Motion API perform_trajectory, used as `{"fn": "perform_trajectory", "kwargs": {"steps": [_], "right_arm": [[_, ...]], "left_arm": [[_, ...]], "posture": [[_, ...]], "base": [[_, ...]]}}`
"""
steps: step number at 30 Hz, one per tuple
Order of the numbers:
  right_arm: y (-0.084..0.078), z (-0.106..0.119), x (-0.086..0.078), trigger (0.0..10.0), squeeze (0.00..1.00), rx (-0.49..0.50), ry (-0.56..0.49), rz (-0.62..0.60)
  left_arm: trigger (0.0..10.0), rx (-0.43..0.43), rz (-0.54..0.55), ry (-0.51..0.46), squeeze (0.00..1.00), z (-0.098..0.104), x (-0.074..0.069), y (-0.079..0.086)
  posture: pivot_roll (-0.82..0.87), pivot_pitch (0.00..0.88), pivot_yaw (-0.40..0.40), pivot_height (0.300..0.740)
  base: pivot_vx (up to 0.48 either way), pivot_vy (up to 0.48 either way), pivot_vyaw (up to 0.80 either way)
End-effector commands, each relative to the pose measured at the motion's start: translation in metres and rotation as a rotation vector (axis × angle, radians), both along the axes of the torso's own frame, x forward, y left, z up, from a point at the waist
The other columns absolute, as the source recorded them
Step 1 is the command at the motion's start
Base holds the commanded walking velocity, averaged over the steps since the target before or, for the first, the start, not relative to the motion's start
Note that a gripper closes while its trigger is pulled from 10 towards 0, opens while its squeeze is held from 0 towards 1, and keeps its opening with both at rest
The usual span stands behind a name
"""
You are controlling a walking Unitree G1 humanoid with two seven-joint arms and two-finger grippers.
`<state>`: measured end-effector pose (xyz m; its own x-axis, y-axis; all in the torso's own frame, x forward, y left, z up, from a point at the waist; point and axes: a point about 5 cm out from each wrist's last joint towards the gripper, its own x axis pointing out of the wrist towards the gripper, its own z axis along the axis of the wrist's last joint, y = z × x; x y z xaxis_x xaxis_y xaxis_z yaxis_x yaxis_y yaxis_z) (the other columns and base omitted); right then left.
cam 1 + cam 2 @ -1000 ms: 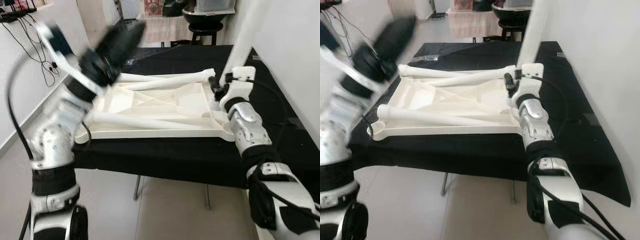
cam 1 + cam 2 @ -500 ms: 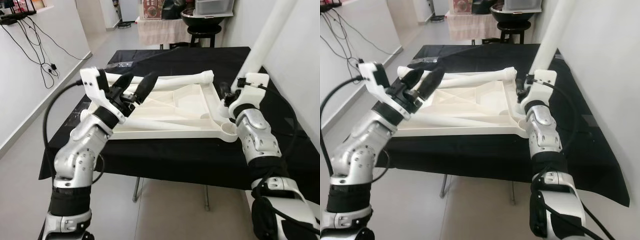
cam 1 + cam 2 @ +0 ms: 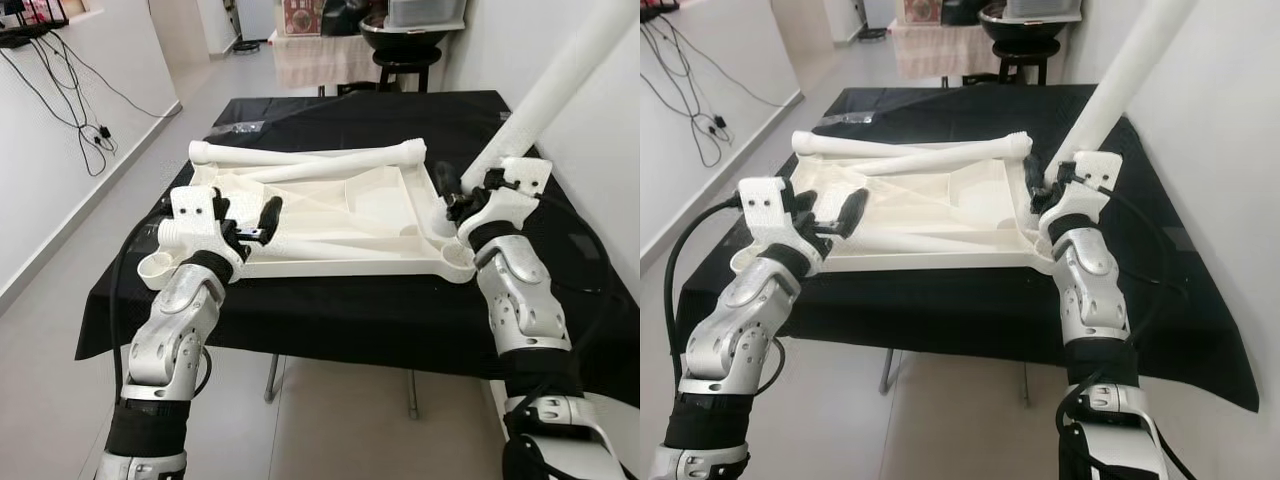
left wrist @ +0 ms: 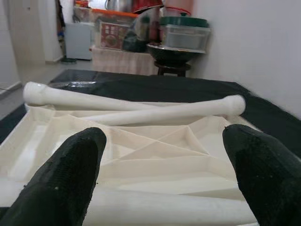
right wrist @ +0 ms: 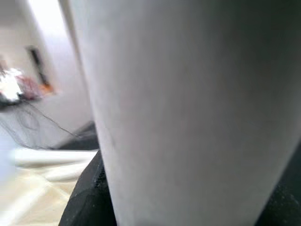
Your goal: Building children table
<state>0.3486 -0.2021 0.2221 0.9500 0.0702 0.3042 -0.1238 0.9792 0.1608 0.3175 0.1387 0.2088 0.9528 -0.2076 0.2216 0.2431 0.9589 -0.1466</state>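
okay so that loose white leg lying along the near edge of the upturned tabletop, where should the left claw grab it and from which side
Grip the near leg on its bare round shaft, coming from the robot's side. The open left claw already points out over it, both fingers spaced along its length, and the tabletop rim blocks lower approaches.

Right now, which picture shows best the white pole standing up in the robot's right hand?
The right eye view: the standing pole rises from the right tool at the tabletop's corner. The left eye view shows it too. The right wrist view shows a blurry white close-up.
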Motion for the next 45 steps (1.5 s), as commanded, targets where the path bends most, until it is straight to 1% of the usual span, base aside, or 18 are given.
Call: {"fn": "perform_trajectory", "kwargs": {"steps": [1, 2, 4, 7, 10, 12, 15, 20, 22, 26, 27, 29, 34, 37, 40, 41, 45], "right_arm": [[0.007, 0.0, -0.004, 10.0, 0.0, 0.022, -0.004, 0.058], [0.01, -0.003, -0.008, 10.0, 0.0, 0.028, -0.002, 0.079], [0.016, -0.005, -0.01, 10.0, 0.0, 0.013, 0.005, 0.096], [0.024, -0.006, -0.01, 10.0, 0.0, -0.017, 0.006, 0.125], [0.025, -0.006, -0.01, 10.0, 0.0, -0.017, 0.006, 0.136], [0.028, -0.005, -0.009, 10.0, 0.0, -0.034, 0.003, 0.144], [0.037, -0.005, -0.007, 10.0, 0.0, -0.083, -0.003, 0.169], [0.038, -0.005, -0.008, 10.0, 0.0, -0.103, 0.003, 0.17], [0.036, -0.007, -0.006, 10.0, 0.0, -0.135, 0.014, 0.146], [0.034, -0.009, -0.004, 10.0, 0.0, -0.15, 0.034, 0.124], [0.034, -0.01, -0.004, 10.0, 0.0, -0.153, 0.037, 0.122], [0.034, -0.011, -0.004, 10.0, 0.0, -0.163, 0.041, 0.116], [0.038, -0.013, -0.005, 10.0, 0.0, -0.177, 0.035, 0.133], [0.039, -0.013, -0.005, 10.0, 0.0, -0.183, 0.035, 0.134], [0.039, -0.013, -0.005, 10.0, 0.0, -0.187, 0.035, 0.133], [0.039, -0.013, -0.004, 10.0, 0.0, -0.192, 0.035, 0.128], [0.038, -0.014, -0.003, 10.0, 0.0, -0.18, 0.044, 0.131]], "left_arm": [[10.0, 0.044, 0.014, -0.005, 0.0, -0.004, -0.003, 0.002], [10.0, 0.079, 0.001, -0.008, 0.0, -0.007, -0.006, 0.0], [10.0, 0.108, -0.02, -0.003, 0.0, -0.01, -0.008, -0.003], [10.0, 0.11, -0.047, 0.009, 0.0, -0.014, -0.009, -0.007], [10.0, 0.11, -0.052, 0.008, 0.0, -0.015, -0.01, -0.008], [10.0, 0.109, -0.064, 0.005, 0.0, -0.015, -0.01, -0.011], [10.0, 0.107, -0.093, -0.002, 0.0, -0.015, -0.011, -0.017], [10.0, 0.086, -0.083, 0.006, 0.0, -0.019, -0.012, -0.017], [10.0, 0.119, -0.094, 0.023, 0.0, -0.027, -0.013, -0.019], [10.0, 0.153, -0.126, 0.049, 0.0, -0.037, -0.018, -0.024], [10.0, 0.157, -0.133, 0.048, 0.0, -0.037, -0.018, -0.025], [10.0, 0.111, -0.138, 0.049, 0.0, -0.038, -0.02, -0.025], [10.0, 0.142, -0.18, 0.059, 0.0, -0.045, -0.024, -0.028], [10.0, 0.122, -0.12, 0.096, 0.0, -0.051, -0.021, -0.025], [10.0, 0.12, -0.113, 0.099, 0.0, -0.052, -0.02, -0.024], [10.0, 0.139, -0.109, 0.097, 0.0, -0.053, -0.02, -0.025], [10.0, 0.164, -0.097, 0.099, 0.0, -0.056, -0.02, -0.024]], "posture": [[-0.05, 0.021, 0.033, 0.74], [-0.06, 0.025, 0.035, 0.74], [-0.06, 0.025, 0.035, 0.74], [-0.05, 0.024, 0.033, 0.74], [-0.05, 0.024, 0.033, 0.74], [-0.05, 0.019, 0.032, 0.74], [-0.04, 0.021, 0.031, 0.74], [-0.04, 0.018, 0.031, 0.74], [-0.04, 0.019, 0.03, 0.74], [-0.04, 0.017, 0.031, 0.74], [-0.04, 0.017, 0.031, 0.74], [-0.04, 0.016, 0.031, 0.74], [-0.04, 0.014, 0.031, 0.74], [-0.04, 0.012, 0.033, 0.74], [-0.04, 0.011, 0.034, 0.74], [-0.04, 0.012, 0.034, 0.74], [-0.04, 0.015, 0.037, 0.74]], "base": [[0.0, 0.0, 0.0], [0.0, 0.0, 0.0], [0.0, 0.0, 0.0], [0.0, 0.0, 0.0], [0.0, 0.0, 0.0], [0.0, 0.0, 0.0], [0.0, -0.277, 0.0], [0.0, -0.084, 0.0], [0.0, 0.0, 0.0], [0.0, 0.0, 0.0], [0.0, 0.0, 0.0], [0.0, 0.0, 0.0], [0.0, -0.372, 0.0], [0.0, -0.315, 0.0], [0.0, 0.0, 0.0], [0.0, 0.0, 0.0], [0.0, 0.0, 0.0]]}}
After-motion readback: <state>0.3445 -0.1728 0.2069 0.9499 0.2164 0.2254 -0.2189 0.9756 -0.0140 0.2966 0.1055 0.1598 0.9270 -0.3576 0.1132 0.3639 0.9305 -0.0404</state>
